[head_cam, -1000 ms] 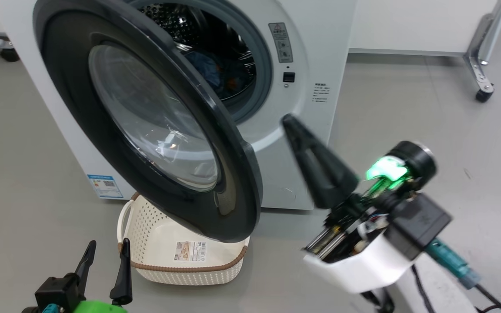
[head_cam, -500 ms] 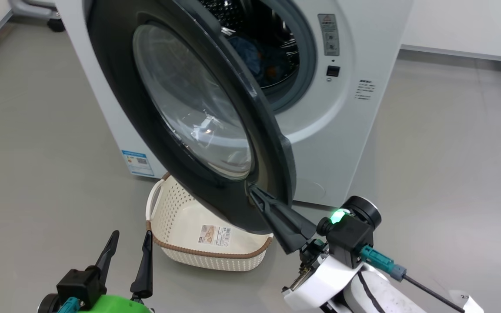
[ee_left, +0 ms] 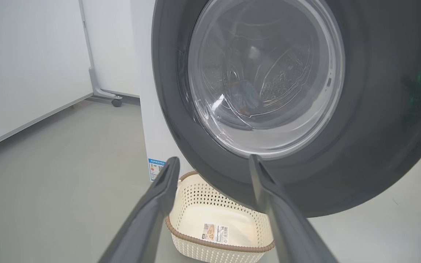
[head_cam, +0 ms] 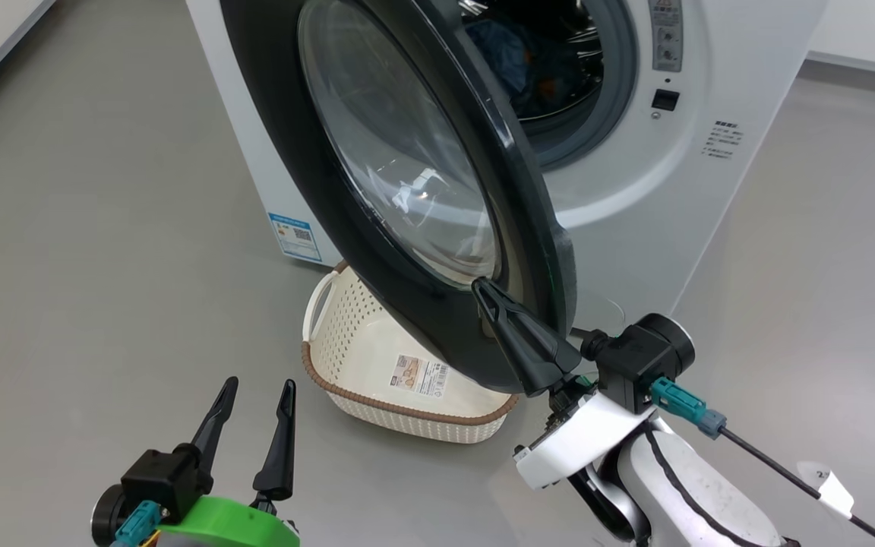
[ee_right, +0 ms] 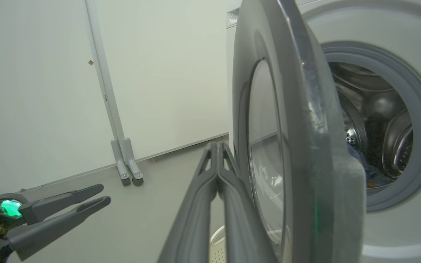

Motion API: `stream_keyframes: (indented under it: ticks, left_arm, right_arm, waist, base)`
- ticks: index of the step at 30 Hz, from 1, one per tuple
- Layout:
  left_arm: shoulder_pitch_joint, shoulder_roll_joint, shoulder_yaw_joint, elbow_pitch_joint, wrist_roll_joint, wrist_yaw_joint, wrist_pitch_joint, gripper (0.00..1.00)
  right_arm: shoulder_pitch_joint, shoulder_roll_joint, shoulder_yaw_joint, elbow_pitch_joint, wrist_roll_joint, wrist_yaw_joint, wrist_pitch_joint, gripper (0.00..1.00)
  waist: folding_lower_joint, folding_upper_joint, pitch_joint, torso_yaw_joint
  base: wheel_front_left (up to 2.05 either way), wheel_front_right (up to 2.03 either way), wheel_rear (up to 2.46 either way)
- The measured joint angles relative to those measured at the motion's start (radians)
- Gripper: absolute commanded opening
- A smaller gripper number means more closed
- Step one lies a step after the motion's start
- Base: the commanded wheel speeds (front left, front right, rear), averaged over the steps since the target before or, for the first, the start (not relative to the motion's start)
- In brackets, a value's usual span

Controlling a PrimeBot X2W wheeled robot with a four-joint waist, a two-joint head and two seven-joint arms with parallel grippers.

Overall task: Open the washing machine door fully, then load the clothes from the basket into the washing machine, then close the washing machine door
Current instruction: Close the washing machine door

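The washing machine stands white and square on the grey floor, its drum mouth uncovered. The washing machine door hangs about half open, swung out from its hinge so that the black rim and bulging glass face the robot's left side.

Beneath the door's lower edge sits the basket, on the floor just in front of the machine. The left wrist view shows a bare bottom and a label sticker in the part of the basket it can see. The clothes, blue with a touch of orange, lie inside the drum.

The right gripper has its jaws pressed together with nothing between them. Its tip seems to touch the door's outer face low down, where the glass meets the black rim. The left gripper hovers low and well apart from the door, jaws spread and empty.

Loading appears done, so the step in hand is judged to be closing the door. The next move calls for a steady push along the door's arc towards the drum mouth until the latch side meets the front panel. The tip should stay on the rim, since it could slide off the curved glass.
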Motion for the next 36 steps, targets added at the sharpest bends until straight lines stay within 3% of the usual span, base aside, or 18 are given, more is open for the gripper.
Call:
stream_keyframes:
  ticks: [13, 36]
  left_arm:
    - [-0.005, -0.006, 0.024, -0.020, 0.000, -0.004, 0.000, 1.00]
    - [-0.036, -0.025, 0.035, -0.058, -0.002, -0.010, 0.000, 1.00]
  right_arm:
    - [-0.051, 0.006, -0.042, 0.048, 0.012, 0.000, 0.000, 0.00]
    - [-0.181, 0.006, -0.135, 0.065, -0.013, 0.009, 0.000, 0.00]
  waist:
    - [0.0000, 0.0000, 0.061, 0.025]
    - [0.0001, 0.0000, 0.182, -0.019]
  base:
    - [0.00, 0.00, 0.00]
    - [0.00, 0.00, 0.00]
